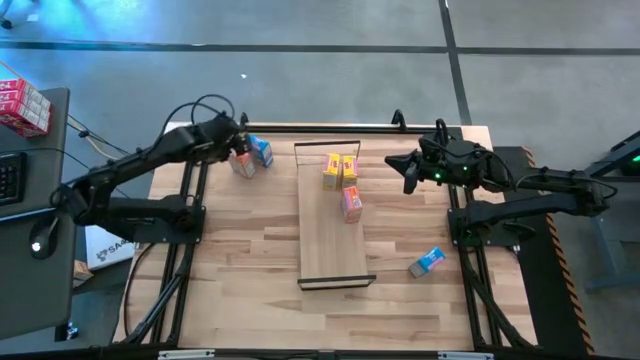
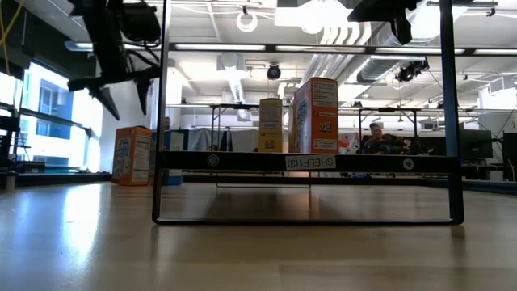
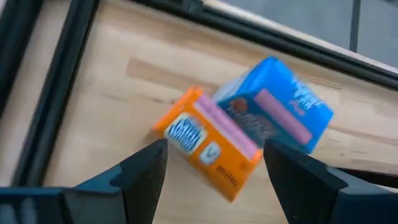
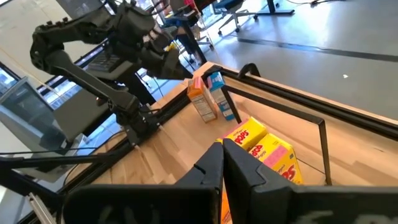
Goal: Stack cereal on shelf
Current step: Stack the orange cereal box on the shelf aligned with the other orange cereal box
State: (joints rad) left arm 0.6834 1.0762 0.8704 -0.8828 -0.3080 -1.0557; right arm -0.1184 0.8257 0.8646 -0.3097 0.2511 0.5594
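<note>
From overhead, the shelf point(image 1: 331, 213) lies flat mid-table carrying two yellow boxes point(image 1: 339, 170) and an orange box point(image 1: 352, 203), while a second blue box point(image 1: 427, 262) lies alone near the right arm's base. The left wrist view shows the left gripper point(image 3: 214, 171), jaws spread, above an orange box point(image 3: 209, 142) touching a blue box point(image 3: 273, 110). The right gripper point(image 4: 224, 163) hangs by the shelf's far end, jaws pressed together.

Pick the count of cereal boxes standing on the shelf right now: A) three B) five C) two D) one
A: the high view shows two yellow boxes and one orange-pink box on the shelf; another orange-pink box and a blue box sit on the table under the open left gripper, and a second blue box lies on the table to the shelf's right.
</note>
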